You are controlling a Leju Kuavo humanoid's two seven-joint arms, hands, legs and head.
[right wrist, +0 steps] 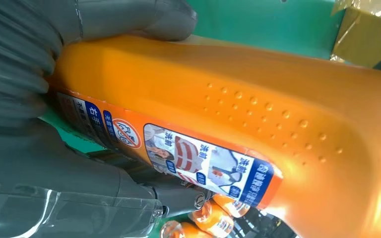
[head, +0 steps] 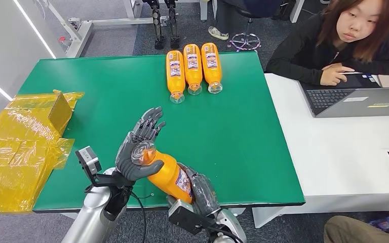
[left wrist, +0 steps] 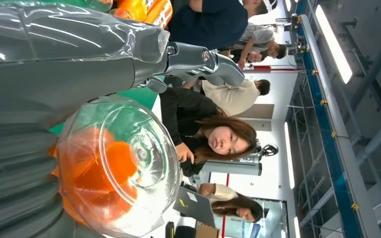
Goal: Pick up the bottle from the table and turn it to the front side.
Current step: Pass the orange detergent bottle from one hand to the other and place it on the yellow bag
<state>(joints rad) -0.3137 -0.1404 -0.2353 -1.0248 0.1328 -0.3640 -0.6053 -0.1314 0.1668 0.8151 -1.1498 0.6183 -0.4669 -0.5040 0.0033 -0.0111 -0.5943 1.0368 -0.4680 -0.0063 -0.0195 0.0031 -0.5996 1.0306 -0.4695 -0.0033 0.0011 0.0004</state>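
Over on your far left there's a heap of crinkly yellow plastic wrapping [head: 17, 147] with a cardboard box, hanging off the edge of the green table [head: 106, 86]. Next, your left hand [head: 138, 150] is up over the near edge of that table, palm cupped on the clear domed end of the orange plastic bottle [head: 169, 177], upper fingers [head: 152, 119] stretched out and pointing away from you. From the left wrist view you look straight into that clear end [left wrist: 119, 166], pressed against the palm. The bottle runs at a slant from there down to your right hand [head: 200, 195], which is wrapped around its other end, and holds it off the table. The right wrist view shows the label [right wrist: 178, 158] running along the bottle's side. Further back, three more orange bottles [head: 193, 69] lie side by side, touching. On the right, a person [head: 344, 40] sits at the white desk [head: 334, 152] with a grey laptop [head: 357, 101].
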